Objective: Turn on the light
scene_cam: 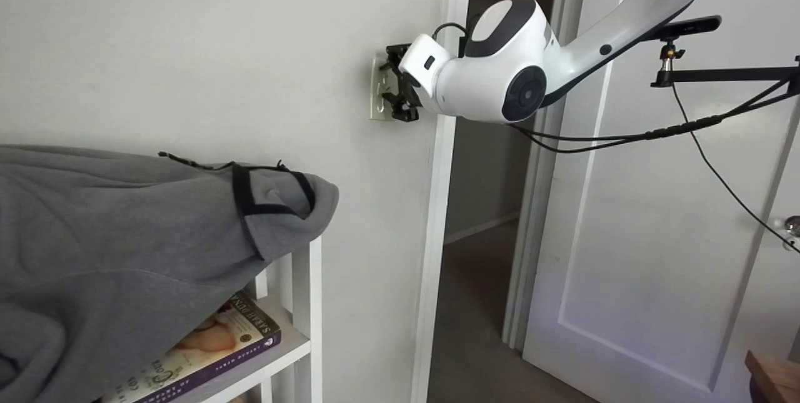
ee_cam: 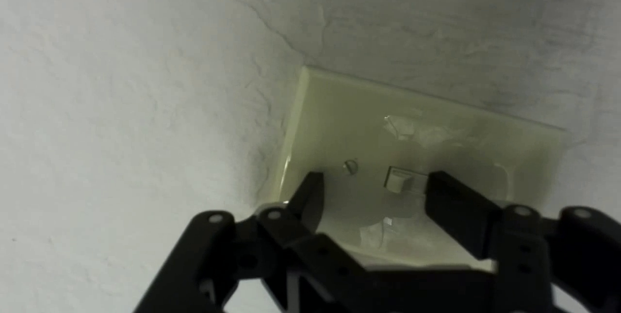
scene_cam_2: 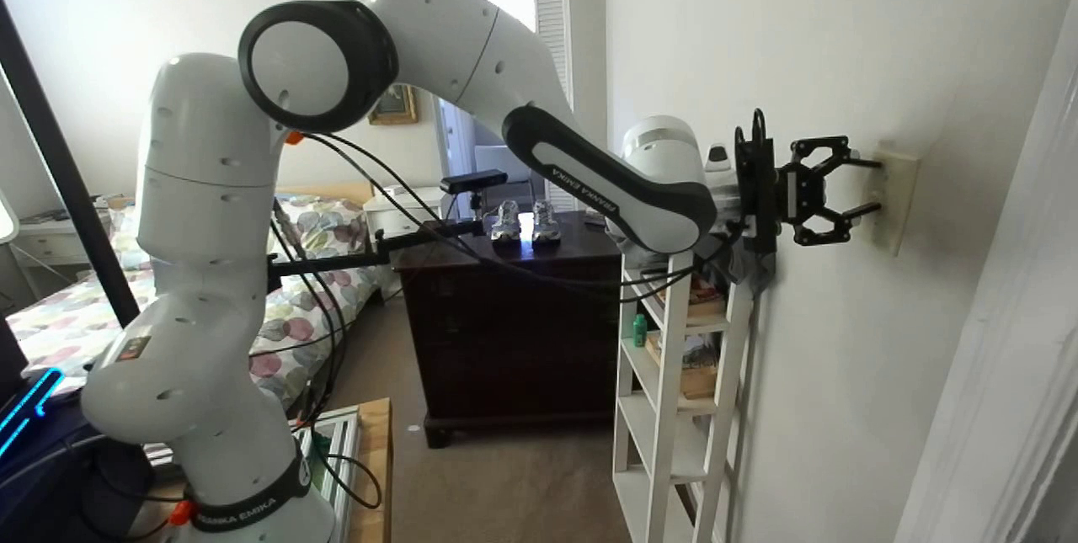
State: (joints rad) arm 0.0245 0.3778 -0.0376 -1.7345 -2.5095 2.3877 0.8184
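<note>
With its two fingers (ee_cam: 456, 211) apart and a small toggle (ee_cam: 398, 182) showing in the gap, the gripper (ee_cam: 376, 191) points at the light switch (ee_cam: 339, 123). That switch is a cream-white rectangular plate, fixed upright on the pale wall (scene_cam: 250, 65) close to a white door frame (scene_cam: 437, 234). In both exterior views the fingers stand one above the other, level with the plate; whether a fingertip touches it, I cannot tell. In the wrist view the plate lies aslant, the toggle sits nearer the finger on that view's right, and a screw (ee_cam: 350, 167) shows near the other one. Behind the gripper, the white robot arm (scene_cam_2: 472, 38) arches over to the wall, black cables (scene_cam: 681, 129) hanging below it. Lower down beside the wall, grey fabric (scene_cam: 144, 222) with black trim drapes over a white shelf unit (scene_cam: 307, 297), partly covering a purple-spined book (scene_cam: 225, 334). A white panelled door (scene_cam: 656, 234) appears in an exterior view. A dark chest of drawers (scene_cam_2: 522, 349), a bed (scene_cam_2: 345, 290) with a patterned cover and a green bottle (scene_cam_2: 640, 330) in the shelf unit also show in an exterior view.
</note>
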